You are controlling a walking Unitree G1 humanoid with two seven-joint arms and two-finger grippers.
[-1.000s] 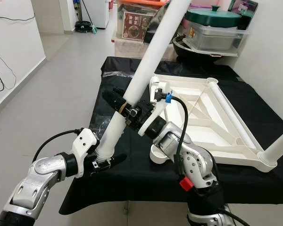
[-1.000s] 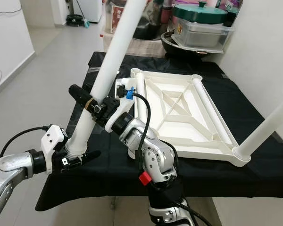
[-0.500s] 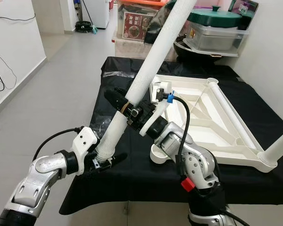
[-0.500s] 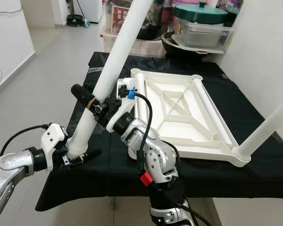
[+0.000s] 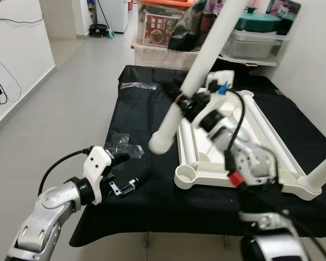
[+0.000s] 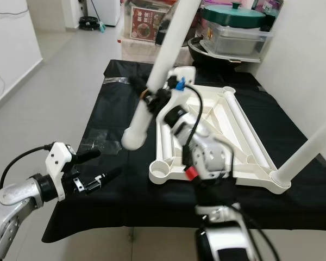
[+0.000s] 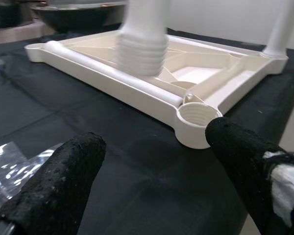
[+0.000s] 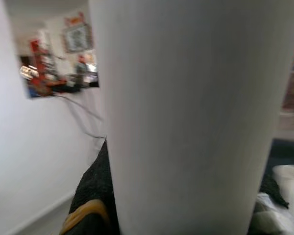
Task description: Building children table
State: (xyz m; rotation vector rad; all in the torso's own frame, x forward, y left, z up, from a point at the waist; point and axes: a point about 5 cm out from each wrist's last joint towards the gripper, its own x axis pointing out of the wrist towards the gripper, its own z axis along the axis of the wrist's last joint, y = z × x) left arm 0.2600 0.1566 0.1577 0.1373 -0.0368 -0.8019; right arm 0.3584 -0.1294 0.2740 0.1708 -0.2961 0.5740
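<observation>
On my far left, the left claw [image 5: 118, 173] hangs low just off the near-left corner of the black-draped surface [image 5: 146, 125], its two black fingers [image 7: 59, 181] spread wide and holding nothing. I read that as released and standing by, clear of the swing of the leg. Just beside it on the cloth lies a crumpled clear plastic bag [image 5: 118, 148].

Moving right, the white table leg [image 5: 198, 79] is up in the air, slanting from high at the back down towards me, its threaded lower end blurred above the cloth and just left of the tabletop. The right claw [image 5: 183, 103] is clenched around it below the middle of its length, which gives me leverage to steer that lower end; in the right wrist view the leg's white tube takes up nearly everything between the fingers.

Further right, the upturned white tabletop [image 5: 250, 138] lies flat on the surface, ribs up. Its near-left corner socket [image 5: 186, 175] is open and waiting, and I judge that is where this leg belongs. At the near-right corner another leg [image 5: 325, 171] already stands in its socket, leaning out of frame.
</observation>
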